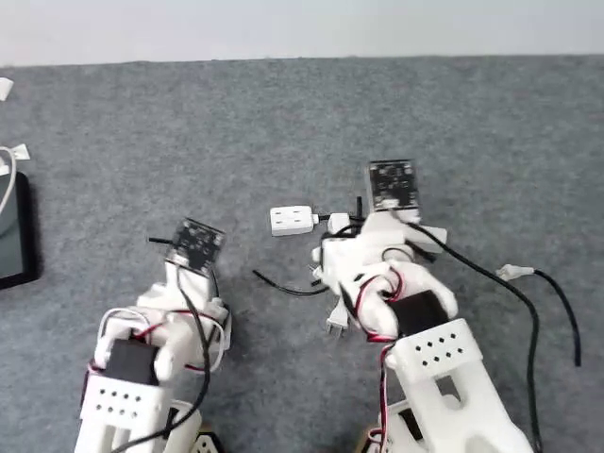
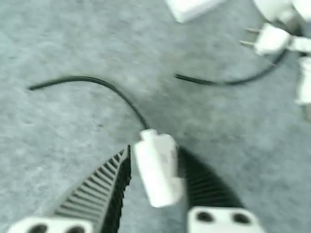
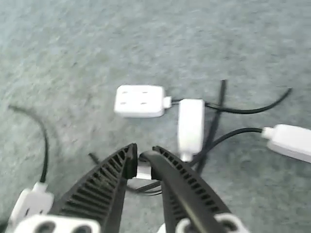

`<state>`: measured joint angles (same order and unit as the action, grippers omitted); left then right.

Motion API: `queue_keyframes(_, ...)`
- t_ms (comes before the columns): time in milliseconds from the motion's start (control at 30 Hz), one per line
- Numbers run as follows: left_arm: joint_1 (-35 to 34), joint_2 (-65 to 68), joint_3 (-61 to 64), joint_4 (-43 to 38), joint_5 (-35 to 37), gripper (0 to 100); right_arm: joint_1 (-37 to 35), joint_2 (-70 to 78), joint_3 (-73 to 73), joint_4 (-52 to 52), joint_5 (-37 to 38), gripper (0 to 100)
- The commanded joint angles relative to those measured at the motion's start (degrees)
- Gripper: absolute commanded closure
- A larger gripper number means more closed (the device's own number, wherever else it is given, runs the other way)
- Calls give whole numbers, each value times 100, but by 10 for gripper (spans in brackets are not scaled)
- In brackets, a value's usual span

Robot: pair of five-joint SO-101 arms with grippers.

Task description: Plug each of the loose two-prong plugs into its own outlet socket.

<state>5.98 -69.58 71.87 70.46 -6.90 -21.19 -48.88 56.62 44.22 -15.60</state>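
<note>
A white outlet block (image 1: 293, 220) (image 3: 140, 101) lies mid-table. My left gripper (image 2: 154, 151) is above a white two-prong plug (image 2: 158, 170) whose black cable (image 2: 97, 83) trails away. My right gripper (image 3: 142, 156) hangs just short of the outlet block, its jaws nearly together above a small white plug piece (image 3: 143, 172), most of it hidden. Another white plug (image 3: 190, 125) (image 1: 337, 223) lies right beside the outlet block. A loose plug (image 1: 337, 321) (image 2: 269, 39) with bare prongs rests by the right arm.
Further white plugs with black cables lie on the grey carpet: one at the right (image 1: 510, 273) and one beside my right gripper (image 3: 291, 141). A dark tablet-like slab (image 1: 14, 231) sits at the left edge. Black cables (image 1: 283, 283) cross between the arms.
</note>
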Motion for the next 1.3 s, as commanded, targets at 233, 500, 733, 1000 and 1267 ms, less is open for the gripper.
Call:
queue_keyframes(233,712,1609,-110,-545,677,795,356,-163,-325,110,88,991)
queue_keyframes(500,527,3297,-251,-1354,677,797,356,-145,-325,110,88,991)
queue_keyframes(733,-149,3429,-435,-1363,633,797,347,-145,-325,92,141,989)
queue_keyframes(1000,-193,3420,-435,-1363,633,797,347,-145,-325,101,246,990)
queue_keyframes(1267,-299,3033,-426,-1354,624,797,136,-145,-325,110,352,990)
